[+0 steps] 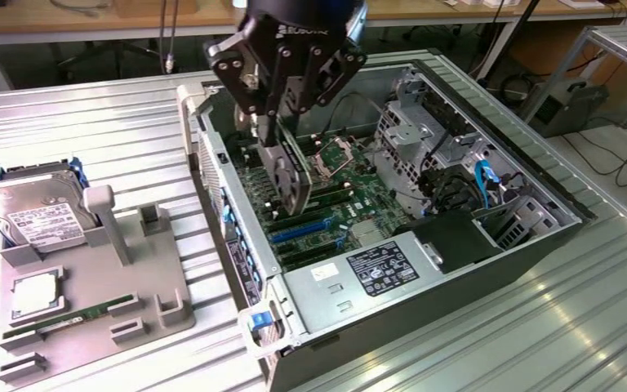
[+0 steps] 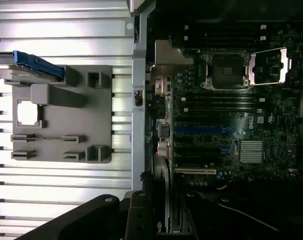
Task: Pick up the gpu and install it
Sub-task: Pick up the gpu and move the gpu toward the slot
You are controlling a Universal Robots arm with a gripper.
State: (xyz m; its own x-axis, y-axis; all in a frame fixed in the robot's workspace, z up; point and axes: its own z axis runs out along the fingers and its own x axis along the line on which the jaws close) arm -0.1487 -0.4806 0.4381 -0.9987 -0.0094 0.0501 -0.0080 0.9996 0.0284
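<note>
The gpu (image 1: pixel 290 178), a thin dark card with a round fan, hangs on edge from my gripper (image 1: pixel 275 135), which is shut on its upper edge. The card hangs above the open computer case (image 1: pixel 531 184), its lower edge well above the motherboard (image 1: pixel 346 175) and the blue expansion slots (image 1: pixel 300 233). It does not touch a slot. In the wrist view the dark gripper fingers (image 2: pixel 136 217) stand over the case wall, with the blue slot (image 2: pixel 199 130) and the open CPU socket (image 2: pixel 226 70) on the board beyond.
A grey fixture (image 1: pixel 107 286) at the exterior view's left carries a silver hard drive (image 1: pixel 33 216), a CPU chip (image 1: pixel 33 296) and a green RAM stick (image 1: pixel 63 322). Drive cages and blue cables (image 1: pixel 486 175) fill the case's far side. Ribbed metal table (image 1: pixel 95 131) all around.
</note>
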